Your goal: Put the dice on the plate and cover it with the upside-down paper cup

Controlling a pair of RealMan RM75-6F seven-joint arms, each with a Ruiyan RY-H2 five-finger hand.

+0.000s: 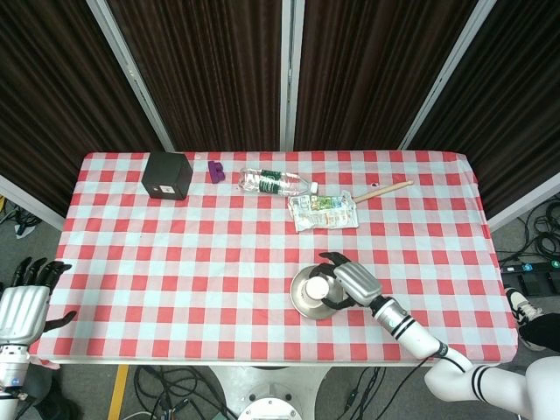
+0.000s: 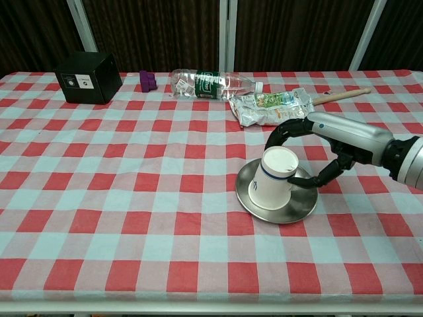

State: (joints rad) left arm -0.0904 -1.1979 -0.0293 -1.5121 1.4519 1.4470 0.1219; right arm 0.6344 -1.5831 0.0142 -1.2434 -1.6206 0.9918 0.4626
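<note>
**Paper cup held inverted on the plate, grip not yet released**

In the head view, the steel plate [image 1: 302,302] is seen lying on the red-and-white checked tablecloth [image 1: 219,236], toward the near edge of the table. The upside-down paper cup [image 1: 318,287] is placed on it, its white base turned upward, and the right hand [image 1: 346,284] is wrapped around it from the far and right sides. The left hand [image 1: 24,302] is held off the table's left edge; its fingers are spread and nothing is carried in it. A black box [image 1: 167,175], a small purple object [image 1: 215,171], a clear plastic bottle [image 1: 276,183] lying on its side, a crumpled snack packet [image 1: 324,211] and a wooden utensil [image 1: 383,190] are ranged along the far part of the cloth, well apart from the plate.

In the chest view, the cup [image 2: 272,178] is shown slightly tilted, its mouth down on the plate [image 2: 301,207]. It is enclosed by the right hand [image 2: 324,142], with fingers [image 2: 281,134] arched over the far side and the thumb curled in at the near right, so it is judged to be gripped. The dice is not visible in either view; it is presumed to be under the cup, though this cannot be confirmed.

The cup is judged to be very light and thin-walled, easily crushed or tipped. A gentle hold around the stiffer closed base is advised, and the fingers are best opened slowly so the cup is not dragged off the smooth plate.
</note>
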